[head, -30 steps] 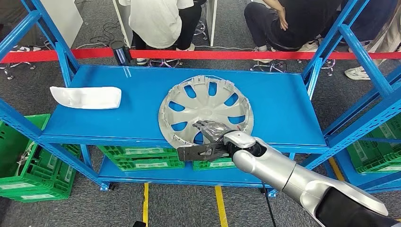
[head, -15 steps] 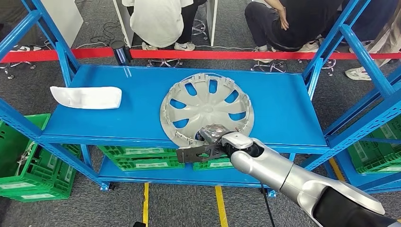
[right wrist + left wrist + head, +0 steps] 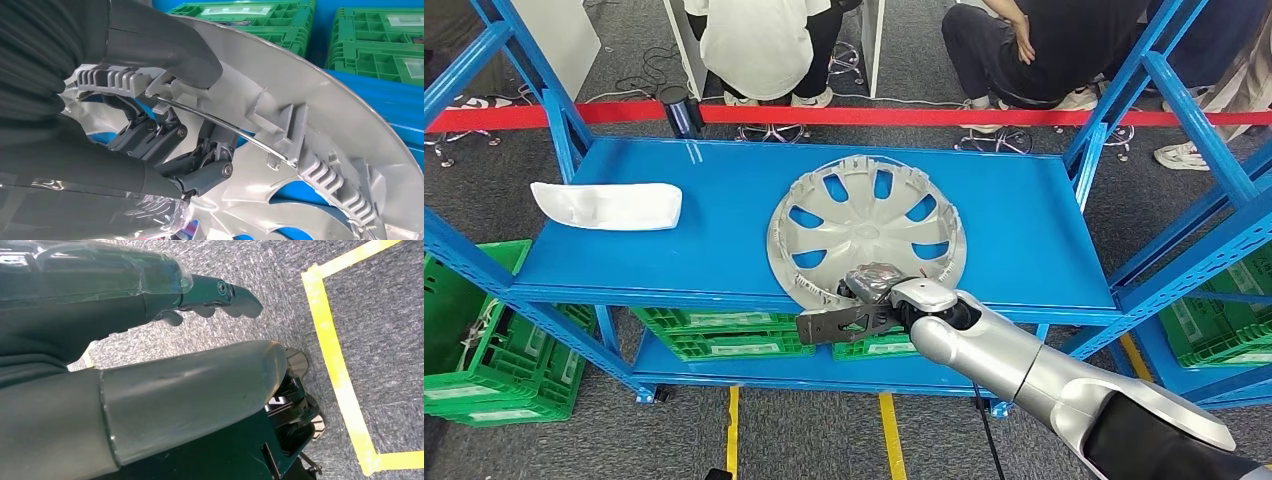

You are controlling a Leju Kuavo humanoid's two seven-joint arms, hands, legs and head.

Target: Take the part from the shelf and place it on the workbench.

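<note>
The right hand (image 3: 876,296) is gripping the near rim of the round silver plastic wheel cover (image 3: 867,232), lying mid-frame on the blue metal shelf (image 3: 1034,225). The left hand (image 3: 150,340) is hanging over grey carpet in the left wrist view, fingers apart, holding nothing

A blue metal shelf (image 3: 1024,215) with blue uprights and slanted braces stands on grey carpet (image 3: 804,430) marked with yellow tape lines (image 3: 892,435). On its upper deck a silver hubcap (image 3: 867,234) lies just right of the middle, its near rim reaching the deck's front edge. A white curved part (image 3: 607,205) lies near the deck's left end, well apart from the hubcap. On the lower deck, under the front edge, sit green plastic crates (image 3: 724,335). More green crates (image 3: 474,340) stand on the carpet to the left of the shelf.
</note>
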